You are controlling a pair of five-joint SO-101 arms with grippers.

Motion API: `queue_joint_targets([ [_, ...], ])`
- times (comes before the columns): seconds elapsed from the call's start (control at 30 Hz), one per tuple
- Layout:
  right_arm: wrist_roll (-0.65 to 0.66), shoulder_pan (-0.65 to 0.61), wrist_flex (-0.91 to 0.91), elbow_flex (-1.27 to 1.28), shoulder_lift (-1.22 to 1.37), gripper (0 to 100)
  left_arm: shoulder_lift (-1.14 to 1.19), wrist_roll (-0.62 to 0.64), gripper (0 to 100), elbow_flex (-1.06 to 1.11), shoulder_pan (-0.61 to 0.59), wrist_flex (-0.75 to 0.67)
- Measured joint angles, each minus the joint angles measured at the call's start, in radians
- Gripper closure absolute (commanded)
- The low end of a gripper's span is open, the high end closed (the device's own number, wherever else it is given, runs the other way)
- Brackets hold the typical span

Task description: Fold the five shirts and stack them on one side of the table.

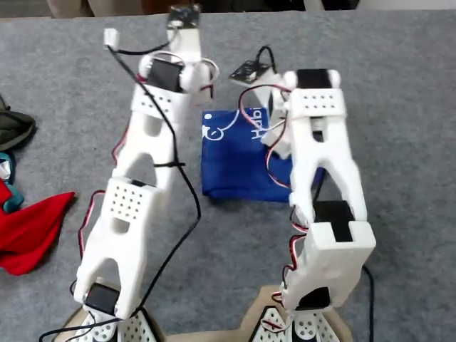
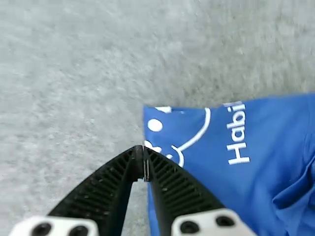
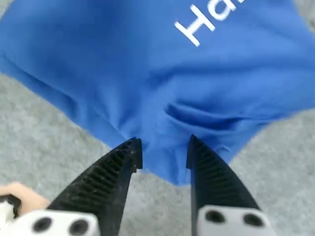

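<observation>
The blue shirt [image 1: 235,160] lies folded on the grey worktop [image 1: 399,107], between my two arms. It is soft, light and floppy, so I think it will sag and bunch up if I lift it by one spot. The corners and edges look best to pinch. My left gripper [image 2: 142,164] is closed tight, with its tips in the air near a corner of the shirt. I cannot tell if any cloth is caught in it. My right gripper [image 3: 162,152] is open, one finger on each side of a wrinkle near the shirt's edge. Both arms stretch forward and point down.
</observation>
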Motion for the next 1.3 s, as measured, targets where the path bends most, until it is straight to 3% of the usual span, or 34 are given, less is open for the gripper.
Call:
queue_joint_targets([
  [0.37,-0.068,-0.005,-0.187,0.218,0.0,82.9,-0.216,-0.043,98,0.364,-0.018,0.0],
  [0.83,-0.068,0.101,-0.269,0.25,-0.002,96.7,-0.232,-0.043,98,0.4,-0.002,0.0],
  [1.3,-0.163,0.121,-0.083,0.052,-0.002,96.9,-0.233,-0.13,98,0.503,0.005,0.0],
])
